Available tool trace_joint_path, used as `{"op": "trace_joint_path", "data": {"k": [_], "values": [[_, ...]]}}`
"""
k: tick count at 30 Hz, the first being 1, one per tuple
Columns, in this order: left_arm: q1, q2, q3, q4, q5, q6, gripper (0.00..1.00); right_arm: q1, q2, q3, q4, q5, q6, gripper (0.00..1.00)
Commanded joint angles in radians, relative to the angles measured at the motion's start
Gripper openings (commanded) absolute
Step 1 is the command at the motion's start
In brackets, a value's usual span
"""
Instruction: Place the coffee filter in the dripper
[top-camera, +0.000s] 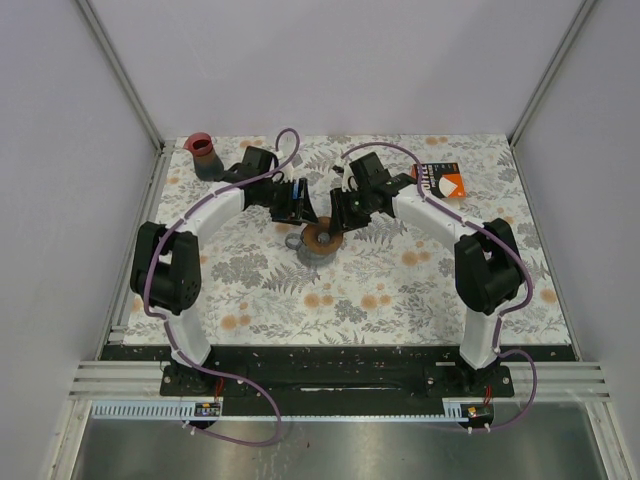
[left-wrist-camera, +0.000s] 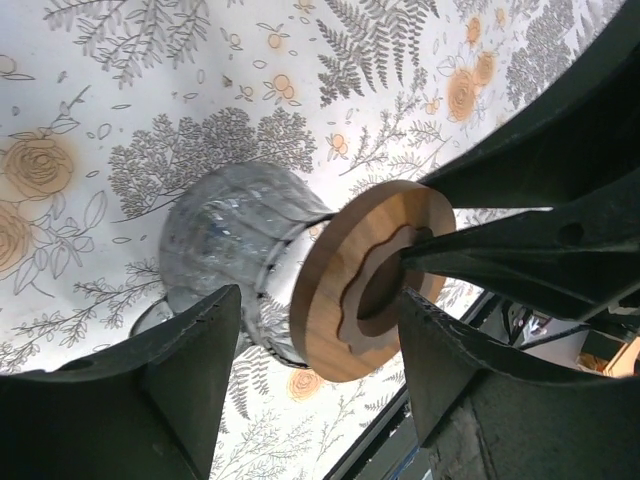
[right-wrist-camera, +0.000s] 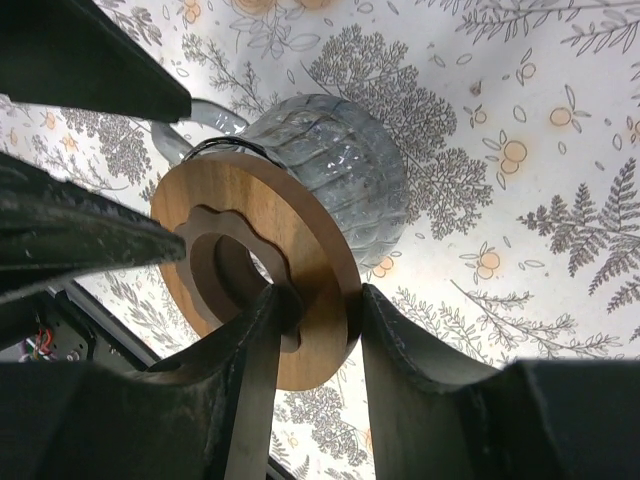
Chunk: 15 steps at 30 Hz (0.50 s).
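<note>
The dripper (top-camera: 320, 241) is a ribbed glass cone with a round wooden base ring. It is upside down at the table's middle, ring upwards. In the right wrist view my right gripper (right-wrist-camera: 315, 330) is shut on the wooden ring (right-wrist-camera: 300, 250), one finger through its centre hole and one outside the rim, with the glass cone (right-wrist-camera: 340, 160) behind. In the left wrist view my left gripper (left-wrist-camera: 320, 345) is open, its fingers either side of the wooden ring (left-wrist-camera: 340, 320) and glass (left-wrist-camera: 225, 235). No loose coffee filter shows in any view.
A dark red cup (top-camera: 204, 155) stands at the back left corner. An orange, black and white packet (top-camera: 441, 179) lies at the back right. The two grippers (top-camera: 297, 205) (top-camera: 342, 214) are close together over the dripper. White walls enclose the floral table.
</note>
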<state>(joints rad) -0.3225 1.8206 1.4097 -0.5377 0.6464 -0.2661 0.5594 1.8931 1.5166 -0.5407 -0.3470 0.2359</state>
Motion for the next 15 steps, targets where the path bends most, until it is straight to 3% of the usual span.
{"op": "trace_joint_path", "data": {"k": [1, 15], "values": [[0.011, -0.050, 0.054, -0.008, -0.039, 0.034, 0.67, 0.007, -0.015, 0.037, -0.065, 0.023, -0.023, 0.25], [0.079, -0.122, 0.126, -0.067, -0.048, 0.068, 0.71, 0.023, 0.049, 0.175, -0.148, 0.006, -0.072, 0.24]]}}
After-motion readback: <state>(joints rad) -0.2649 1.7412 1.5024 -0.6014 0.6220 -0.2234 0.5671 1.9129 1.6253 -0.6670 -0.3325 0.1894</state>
